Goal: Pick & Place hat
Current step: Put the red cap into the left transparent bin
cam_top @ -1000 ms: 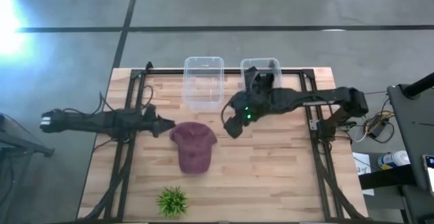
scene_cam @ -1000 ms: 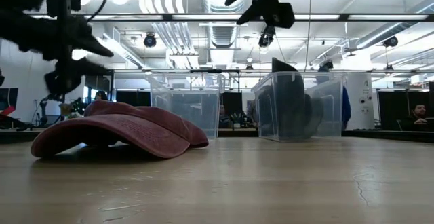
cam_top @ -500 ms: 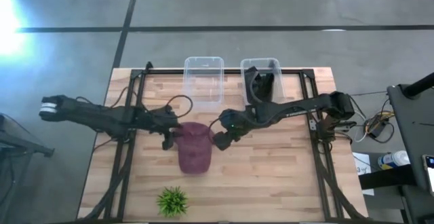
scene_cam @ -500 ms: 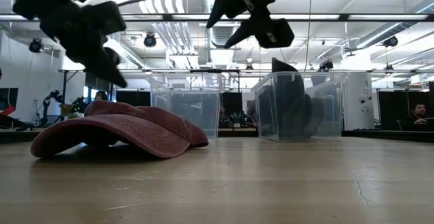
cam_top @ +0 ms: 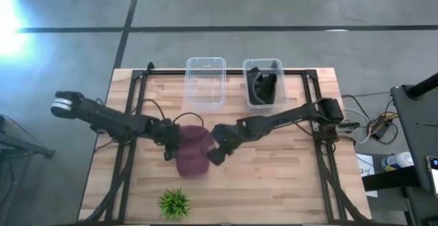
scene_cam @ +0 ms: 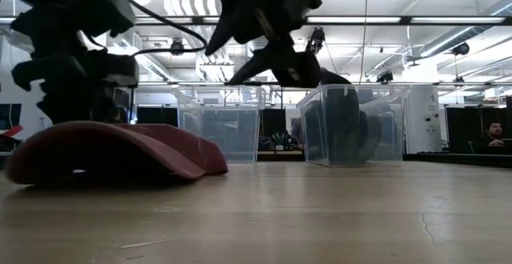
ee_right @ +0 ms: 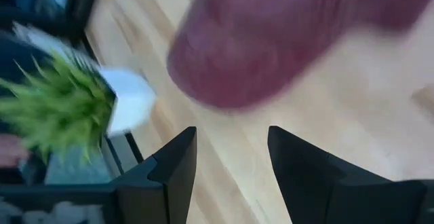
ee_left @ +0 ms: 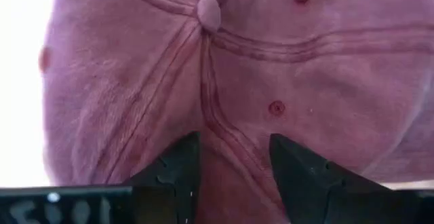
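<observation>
A maroon cap (cam_top: 194, 152) lies on the wooden table, crown toward the far edge and brim toward the near edge. In the low view the cap (scene_cam: 120, 148) rests flat. My left gripper (cam_top: 170, 142) is open at the crown's left side; its wrist view shows the cap (ee_left: 203, 68) filling the picture, top button (ee_left: 208, 11) ahead. My right gripper (cam_top: 214, 155) is open, hovering (scene_cam: 250, 62) above the cap's right side. Its wrist view looks past the open fingers (ee_right: 227, 159) at the cap (ee_right: 271, 41), without touching it. My left gripper (ee_left: 234, 166) has its open fingers (ee_left: 178, 164) against the crown panel (ee_left: 234, 132) below the button, with a seam of the cloth running between them. It comes from the table's left, slanting down. The cap lies on the table under it.
Two clear bins stand at the far edge: the left bin (cam_top: 205, 82) shows nothing inside, and the right bin (cam_top: 263, 82) holds a dark hat. A small green plant (cam_top: 174, 202) stands near the table's near edge and shows in the right wrist view (ee_right: 54, 108).
Both grippers have closed in on the cap and come down: the left one toward the near edge, the right one toward the left and near edge. The cap has slid a little toward the near edge and lies flatter in the low view.
</observation>
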Robot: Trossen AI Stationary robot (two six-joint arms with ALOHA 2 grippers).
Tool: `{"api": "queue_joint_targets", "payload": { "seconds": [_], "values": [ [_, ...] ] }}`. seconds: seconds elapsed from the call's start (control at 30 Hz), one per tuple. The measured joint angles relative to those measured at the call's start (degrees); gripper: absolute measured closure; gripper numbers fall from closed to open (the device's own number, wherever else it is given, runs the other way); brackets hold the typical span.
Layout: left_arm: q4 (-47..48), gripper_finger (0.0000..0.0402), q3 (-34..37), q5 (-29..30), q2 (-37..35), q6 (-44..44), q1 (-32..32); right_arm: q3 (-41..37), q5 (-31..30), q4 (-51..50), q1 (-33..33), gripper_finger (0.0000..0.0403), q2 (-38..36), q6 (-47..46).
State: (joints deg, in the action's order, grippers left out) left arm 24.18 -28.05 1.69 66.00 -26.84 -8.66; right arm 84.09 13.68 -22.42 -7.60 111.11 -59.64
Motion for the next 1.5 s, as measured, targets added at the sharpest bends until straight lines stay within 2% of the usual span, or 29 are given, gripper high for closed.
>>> {"api": "queue_joint_targets", "payload": {
  "seconds": [0.1, 0.23, 0.4, 0.47, 0.57, 0.7, 0.83, 1.0, 1.07, 1.17, 1.27, 1.37, 1.43, 1.5],
  "values": [
    [-0.9, 0.0232, 0.0, -0.1, 0.1, -9.5, -3.1, 0.0, 0.1, -1.1, -1.2, 0.0225, 0.5, 0.0],
    [-6.2, 0.0232, 0.0, 3.5, 0.8, -22.0, -6.4, -0.5, -0.9, -2.5, -2.6, 0.0225, 0.4, -0.4],
    [-13.1, 0.0232, 0.0, 5.5, 4.2, -40.0, -7.3, -1.3, -4.5, -12.1, -5.5, 0.0225, -0.3, -3.7],
    [-15.5, 0.0232, -0.3, 5.8, 6.0, -42.9, -7.7, -2.3, -5.5, -15.2, -6.8, 0.0225, -1.1, -5.6],
    [-16.2, 0.0232, -2.3, 5.7, 8.5, -39.0, -8.8, -5.7, -6.0, -14.0, -9.3, 0.0225, -2.7, -9.8],
    [-10.0, 0.0232, -8.3, 5.7, 9.6, -28.5, -10.4, -10.7, -6.1, -7.4, -11.5, 0.0225, -4.3, -16.5],
    [-2.8, 0.0232, -17.0, 6.3, 8.3, -19.0, -12.0, -15.1, -6.4, 8.8, -13.4, 0.0225, -4.6, -22.8],
    [14.6, 0.0232, -24.5, 14.1, 7.8, -4.0, -15.2, -18.9, -9.1, 21.6, -15.1, 0.0225, -4.1, -31.9],
    [19.2, 0.0232, -24.2, 14.9, 7.9, 0.1, -15.4, -19.6, -11.9, 25.8, -15.4, 0.0225, -3.0, -34.8],
    [19.1, 0.0232, -20.5, 14.3, 8.1, 4.3, -15.2, -19.5, -15.1, 30.9, -15.6, 0.0225, -1.1, -39.1],
    [16.4, 0.0232, -16.4, 13.3, 8.2, 8.1, -15.1, -16.1, -16.1, 32.3, -15.9, 0.0225, 2.9, -40.1],
    [14.7, 0.0232, -12.8, 13.2, 8.1, 8.1, -15.0, -11.7, -17.0, 32.4, -15.9, 0.0225, 7.8, -42.8],
    [13.4, 0.0232, -11.0, 12.3, 7.9, 6.4, -15.0, -9.0, -19.7, 31.8, -16.1, 0.0225, 10.5, -45.2],
    [12.2, 0.0232, -9.4, 9.4, 8.0, 3.5, -15.1, -6.6, -22.3, 32.2, -16.2, 0.0225, 12.8, -46.5]
  ]
}}
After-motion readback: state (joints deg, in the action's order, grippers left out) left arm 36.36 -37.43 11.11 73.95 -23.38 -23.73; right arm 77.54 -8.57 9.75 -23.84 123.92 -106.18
